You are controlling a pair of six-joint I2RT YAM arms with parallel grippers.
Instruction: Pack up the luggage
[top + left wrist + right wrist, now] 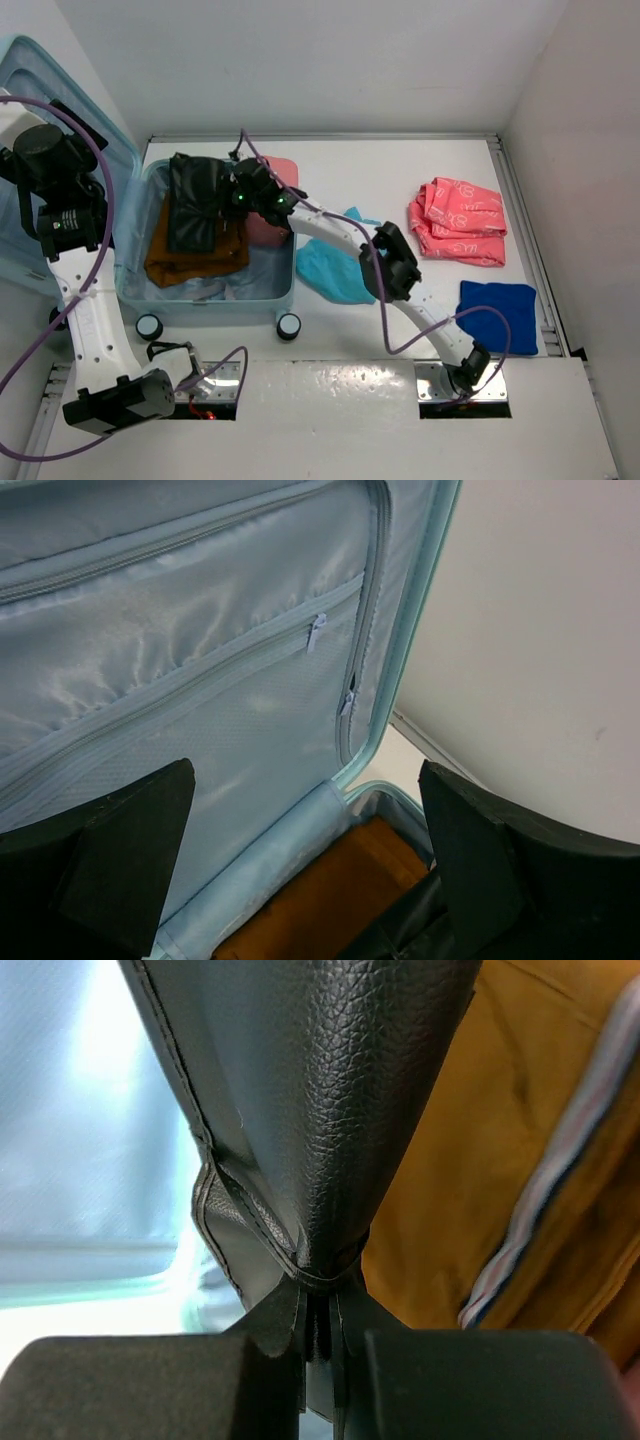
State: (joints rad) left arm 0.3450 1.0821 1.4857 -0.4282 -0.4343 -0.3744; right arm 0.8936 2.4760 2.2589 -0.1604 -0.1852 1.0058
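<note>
Pinching a fold of the black leather garment (320,1110), the right gripper (318,1345) is clenched on it, the material squeezed thin between its nearly closed jaws. The leather stretches away ahead of the fingertips, over the open base of the luggage (210,300). Below it and to the gripper's right lies a brown-orange garment (470,1190) with a striped edge, already in the base. A pink case (272,220) sits just behind this gripper, against the luggage's rim.

The left gripper (305,820) is released, its fingers (130,850) spread wide with nothing between them. Straight ahead of it stands the raised lid, showing pale blue lining and a zipped pocket (315,632). Below its fingertips the base's corner shows, with the brown-orange cloth and a bit of black leather inside.
</note>
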